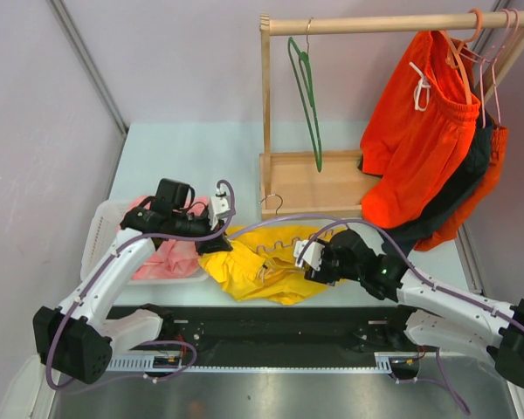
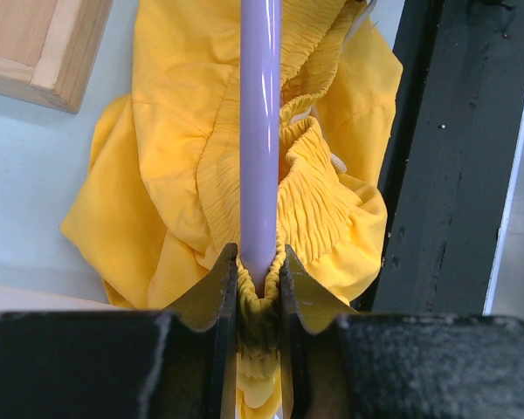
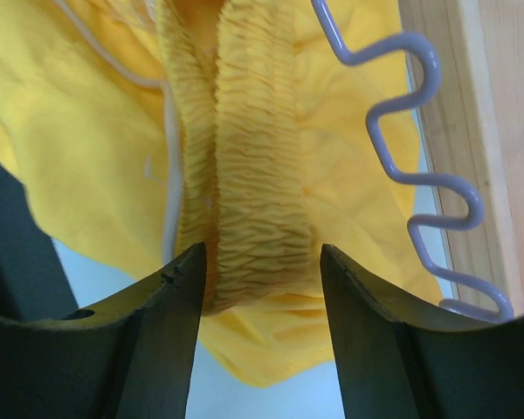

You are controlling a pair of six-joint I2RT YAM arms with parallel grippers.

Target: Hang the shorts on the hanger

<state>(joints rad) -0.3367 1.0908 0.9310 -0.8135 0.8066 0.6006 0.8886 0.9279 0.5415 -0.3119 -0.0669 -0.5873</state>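
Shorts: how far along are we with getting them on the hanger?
Done: left fingers clamp the hanger, which lies across the shorts. In hand: right fingers are open astride the waistband. Remaining: getting the right side of the shorts over the hanger's free end; they lie bunched on the table.

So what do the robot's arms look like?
The left arm and right arm are made of smooth white tubes joined by chunky black joints, on black bases. A thin purple cable loops along each. The left gripper and right gripper each have two dark, pointed fingers.
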